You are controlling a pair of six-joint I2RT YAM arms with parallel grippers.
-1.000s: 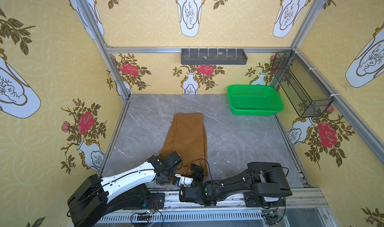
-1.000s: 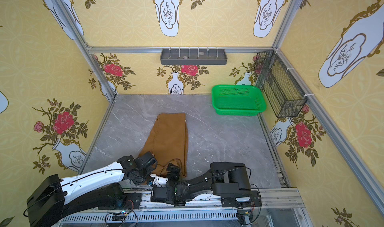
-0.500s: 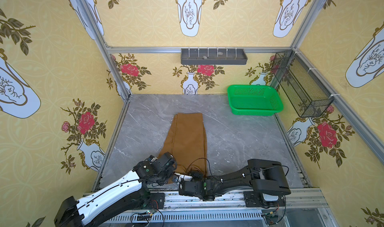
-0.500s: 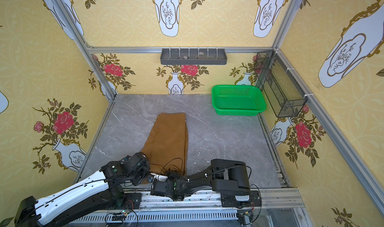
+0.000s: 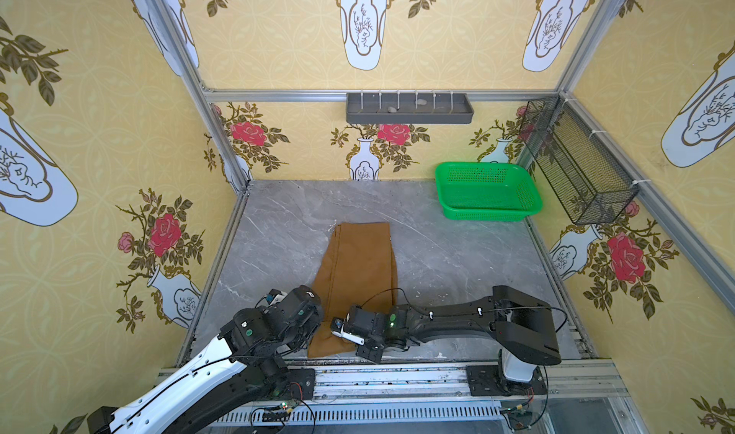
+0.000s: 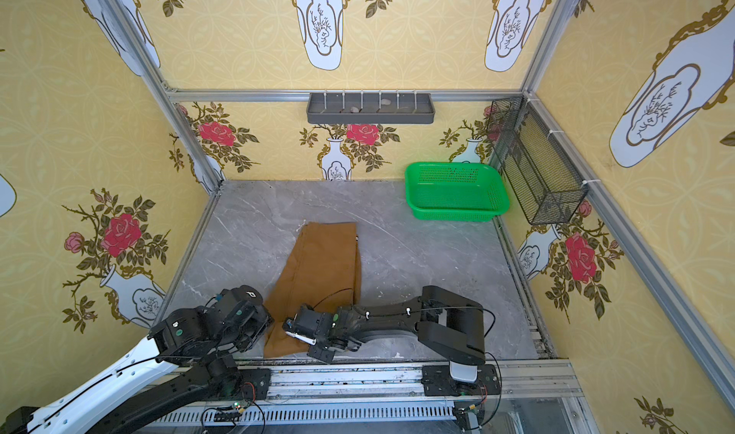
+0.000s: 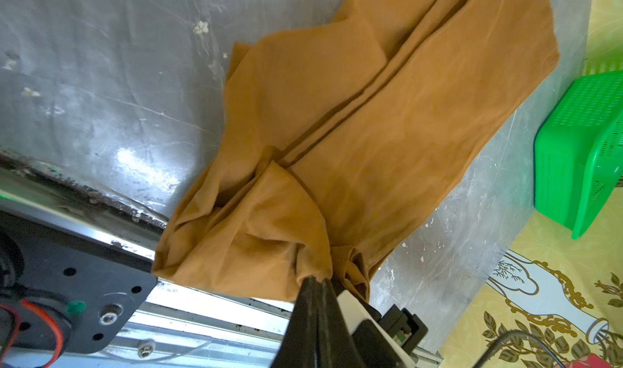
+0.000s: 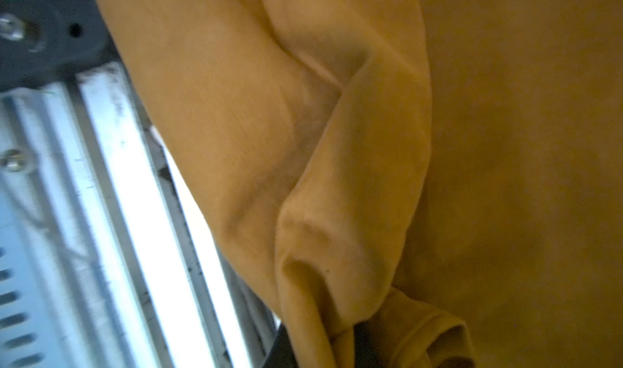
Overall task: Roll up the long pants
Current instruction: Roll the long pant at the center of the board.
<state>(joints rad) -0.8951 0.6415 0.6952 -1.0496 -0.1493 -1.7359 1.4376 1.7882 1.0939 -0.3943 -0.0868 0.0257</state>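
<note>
**Op:** The right arm has moved away from the bench front since a second ago.

**Desk:** And the pants?

**Op:** I see them lying lengthwise mid-bench, near end bunched at the front edge, well apart from the basket in the far right corner.

**Desk:** Grippers?

**Op:** Left gripper is pinched tight on that bunched end. Right gripper, just beside it, clamps a fold too.

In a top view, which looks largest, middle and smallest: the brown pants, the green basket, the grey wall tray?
1. long pants, partly covered
2. green basket
3. grey wall tray
</note>
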